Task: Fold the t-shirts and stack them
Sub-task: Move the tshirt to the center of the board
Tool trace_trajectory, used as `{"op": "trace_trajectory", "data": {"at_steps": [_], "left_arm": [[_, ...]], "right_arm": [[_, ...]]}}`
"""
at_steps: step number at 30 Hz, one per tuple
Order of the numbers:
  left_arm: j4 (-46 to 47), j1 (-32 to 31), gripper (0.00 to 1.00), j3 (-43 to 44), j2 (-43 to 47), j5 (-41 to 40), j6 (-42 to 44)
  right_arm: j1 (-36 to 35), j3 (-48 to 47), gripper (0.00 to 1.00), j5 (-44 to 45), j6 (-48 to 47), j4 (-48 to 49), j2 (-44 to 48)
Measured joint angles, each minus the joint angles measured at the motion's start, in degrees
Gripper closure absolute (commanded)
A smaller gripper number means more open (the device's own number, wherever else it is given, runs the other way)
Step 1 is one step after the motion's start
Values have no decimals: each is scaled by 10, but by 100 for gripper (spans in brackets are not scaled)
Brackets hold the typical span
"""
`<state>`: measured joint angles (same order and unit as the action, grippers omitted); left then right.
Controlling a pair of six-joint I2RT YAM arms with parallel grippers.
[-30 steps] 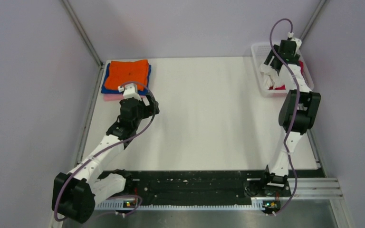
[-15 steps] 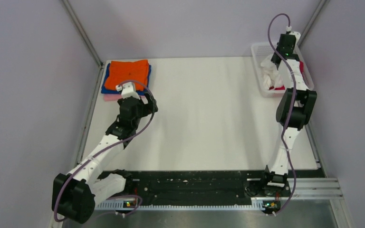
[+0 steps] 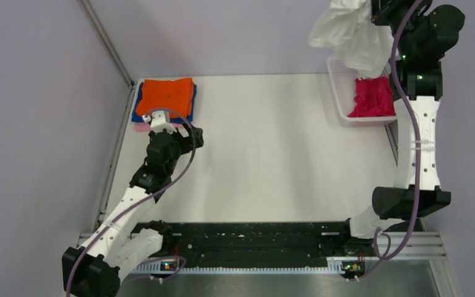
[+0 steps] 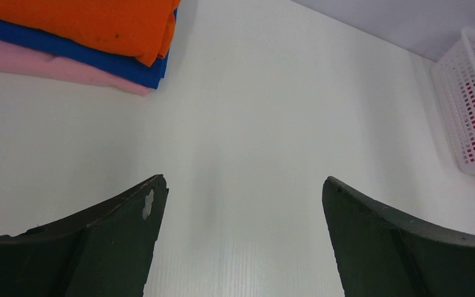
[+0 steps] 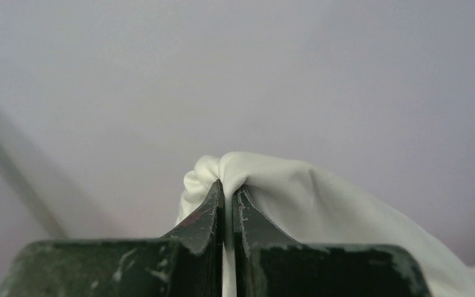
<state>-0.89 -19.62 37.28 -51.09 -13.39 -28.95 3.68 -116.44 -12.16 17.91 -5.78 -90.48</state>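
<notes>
A white t-shirt point(image 3: 349, 37) hangs bunched high above the basket, pinched in my right gripper point(image 3: 376, 7), which is shut on a fold of it point(image 5: 272, 179). A magenta t-shirt point(image 3: 371, 98) lies crumpled in the white mesh basket point(image 3: 340, 93). At the table's far left corner sits a folded stack: an orange t-shirt point(image 3: 168, 94) on a blue one point(image 4: 68, 52) on a pink one point(image 4: 31, 62). My left gripper point(image 4: 241, 185) hovers just in front of that stack, open, with only bare table between its fingers.
The white table point(image 3: 266, 148) runs between the stack and the basket. Grey walls with metal corner posts point(image 3: 108, 43) close in the back and sides. The basket point(image 4: 470, 105) shows at the right edge of the left wrist view.
My right arm has risen steeply out of the basket, lifting the white t-shirt up with it and uncovering the magenta one. The left arm has risen slightly by the stack.
</notes>
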Motion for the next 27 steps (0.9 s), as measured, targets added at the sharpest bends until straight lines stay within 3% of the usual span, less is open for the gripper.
{"op": "trace_trajectory", "data": {"at_steps": [8,12,18,21,22,23,27], "left_arm": [[-43,0,1,-2,57,-9,-20],[-72,0,1,-2,74,-28,-30],[-109,0,1,10,78,-62,-42],[-114,0,1,15,73,-75,-48],[-116,0,1,17,67,-80,-51],[-119,0,1,20,59,-84,-54],[-130,0,1,30,19,-87,-60]], "right_arm": [[-156,-5,100,-185,64,80,39],[-192,21,100,-247,98,95,22],[-202,150,100,-303,125,108,23],[-202,289,100,-294,99,86,68],[-202,348,97,-282,86,65,94],[-202,428,85,-251,68,36,132],[-194,599,18,-124,35,-42,221]]}}
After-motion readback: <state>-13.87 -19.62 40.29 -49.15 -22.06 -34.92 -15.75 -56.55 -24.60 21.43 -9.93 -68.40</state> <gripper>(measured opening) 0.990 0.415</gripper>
